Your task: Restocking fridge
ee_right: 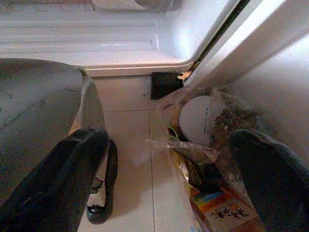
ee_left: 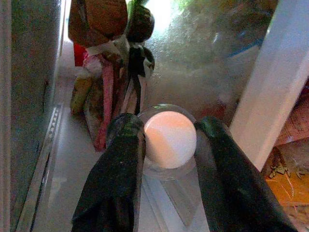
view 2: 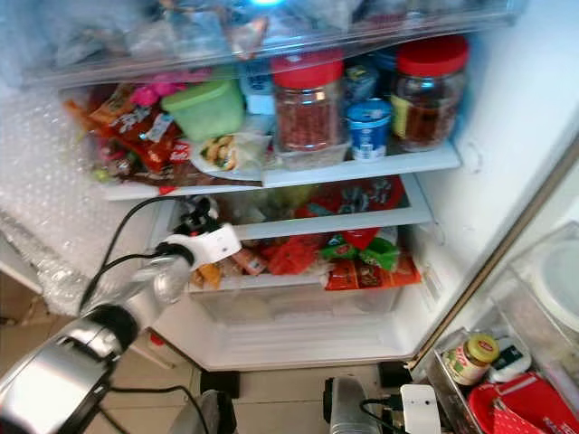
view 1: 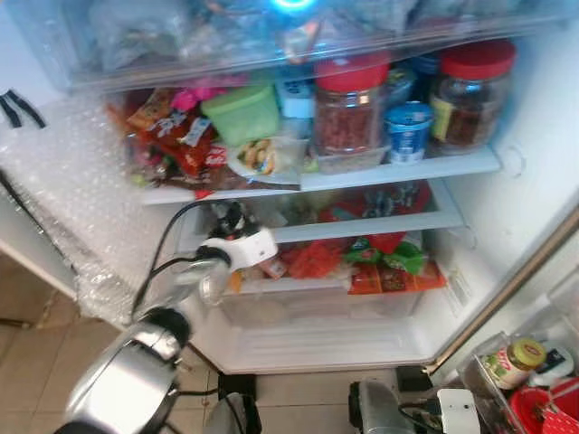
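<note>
The left gripper (ee_left: 166, 140) reaches into the open fridge (view 1: 529, 154) at the second shelf, its two black fingers (ee_left: 113, 183) pinching a small clear cup with a pale pinkish-white round top (ee_left: 170, 138), smooth and unmarked. The cup sits at the shelf's left end, just in front of a cluster of crumpled snack wrappers (ee_left: 104, 92).

On the shelf above stand two red-lidded jars (view 1: 350, 104) filled with dark reddish contents, one green lidded tub (view 1: 242, 113), and one small blue-and-white pot (view 1: 409, 131) whose label is too blurred to read. Red and green packets (view 1: 384, 262) fill the drawer level below.

The right gripper (ee_right: 164, 179) hangs low over the tiled floor (ee_right: 128, 121), fingers spread apart, beside the door bin, where a yellow-lidded jar (view 1: 516, 362) rests. Large Chinese characters are legible on a box near the right gripper.
</note>
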### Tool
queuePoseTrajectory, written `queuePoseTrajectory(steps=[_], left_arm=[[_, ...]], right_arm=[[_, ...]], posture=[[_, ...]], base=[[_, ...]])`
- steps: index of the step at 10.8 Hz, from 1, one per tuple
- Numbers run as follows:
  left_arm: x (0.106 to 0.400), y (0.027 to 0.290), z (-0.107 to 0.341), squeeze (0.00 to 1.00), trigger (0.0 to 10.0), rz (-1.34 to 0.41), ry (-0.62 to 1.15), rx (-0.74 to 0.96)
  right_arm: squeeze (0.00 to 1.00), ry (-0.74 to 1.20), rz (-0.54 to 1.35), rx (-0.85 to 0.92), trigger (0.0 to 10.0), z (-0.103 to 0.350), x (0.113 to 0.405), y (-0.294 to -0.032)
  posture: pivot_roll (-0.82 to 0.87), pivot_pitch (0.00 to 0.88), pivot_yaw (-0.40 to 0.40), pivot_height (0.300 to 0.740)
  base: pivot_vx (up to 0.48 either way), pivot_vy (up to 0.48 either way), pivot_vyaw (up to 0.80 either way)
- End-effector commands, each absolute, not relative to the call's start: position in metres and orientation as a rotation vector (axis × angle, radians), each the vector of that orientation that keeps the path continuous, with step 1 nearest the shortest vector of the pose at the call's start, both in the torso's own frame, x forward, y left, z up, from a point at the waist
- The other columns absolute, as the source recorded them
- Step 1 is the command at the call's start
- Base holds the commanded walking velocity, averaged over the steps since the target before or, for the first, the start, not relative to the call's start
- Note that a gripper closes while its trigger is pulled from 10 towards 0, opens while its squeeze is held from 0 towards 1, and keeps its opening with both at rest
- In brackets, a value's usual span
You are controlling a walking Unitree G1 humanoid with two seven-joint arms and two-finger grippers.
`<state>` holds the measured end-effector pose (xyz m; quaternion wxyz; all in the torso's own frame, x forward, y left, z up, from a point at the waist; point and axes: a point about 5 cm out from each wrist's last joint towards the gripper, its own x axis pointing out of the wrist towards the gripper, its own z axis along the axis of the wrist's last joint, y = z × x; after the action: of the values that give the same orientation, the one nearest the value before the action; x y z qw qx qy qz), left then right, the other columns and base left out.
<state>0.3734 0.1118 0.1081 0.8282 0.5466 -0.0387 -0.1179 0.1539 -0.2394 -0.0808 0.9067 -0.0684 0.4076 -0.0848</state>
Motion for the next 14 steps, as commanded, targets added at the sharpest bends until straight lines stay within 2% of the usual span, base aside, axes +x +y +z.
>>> queuePoseTrajectory(steps=[1,3,6,8,9,11,12,13,14], left_arm=[[0.371,0.124,0.097,1.0,10.0,-0.223,0.014,1.143],[0.372,0.123,0.099,1.0,10.0,-0.215,0.002,1.136],[0.375,0.136,0.108,1.0,10.0,-0.103,-0.043,1.071],[0.379,0.128,0.12,1.0,10.0,-0.08,-0.091,0.891],[0.376,0.118,0.118,1.0,10.0,-0.174,-0.06,0.669],[0.372,0.109,0.113,1.0,10.0,-0.265,-0.041,0.547],[0.369,0.103,0.108,0.0,10.0,-0.334,-0.025,0.537],[0.367,0.103,0.11,0.0,10.0,-0.325,-0.049,0.441],[0.365,0.101,0.111,0.0,10.0,-0.347,-0.078,0.435]], right_arm=[[0.0,0.858,-0.182,-0.123,10.0,-0.084,0.149,-0.236],[0.0,0.861,-0.181,-0.124,10.0,-0.084,0.148,-0.236],[0.0,0.863,-0.174,-0.127,10.0,-0.084,0.148,-0.236],[0.0,0.864,-0.176,-0.13,10.0,-0.084,0.149,-0.237],[0.0,0.865,-0.177,-0.133,10.0,-0.084,0.149,-0.237],[0.0,0.866,-0.177,-0.134,10.0,-0.084,0.149,-0.237],[0.0,0.868,-0.177,-0.134,10.0,-0.084,0.149,-0.237],[0.0,0.869,-0.177,-0.136,10.0,-0.084,0.149,-0.237],[0.0,0.868,-0.181,-0.133,10.0,-0.084,0.148,-0.237]], posture=[[-0.17,0.12,0.13,0.626],[-0.16,0.122,0.129,0.626],[-0.15,0.12,0.127,0.626],[-0.16,0.119,0.124,0.626],[-0.16,0.118,0.124,0.626],[-0.15,0.118,0.124,0.626],[-0.15,0.117,0.125,0.626],[-0.15,0.118,0.126,0.626],[-0.15,0.12,0.126,0.626]], base=[[0.0,0.0,0.0],[0.0,0.0,0.0],[0.0,0.0,0.0],[0.0,0.0,0.0],[0.0,0.0,0.0],[0.0,0.0,0.0],[0.0,0.0,0.0],[0.0,0.0,0.0],[0.0,0.0,0.0]])
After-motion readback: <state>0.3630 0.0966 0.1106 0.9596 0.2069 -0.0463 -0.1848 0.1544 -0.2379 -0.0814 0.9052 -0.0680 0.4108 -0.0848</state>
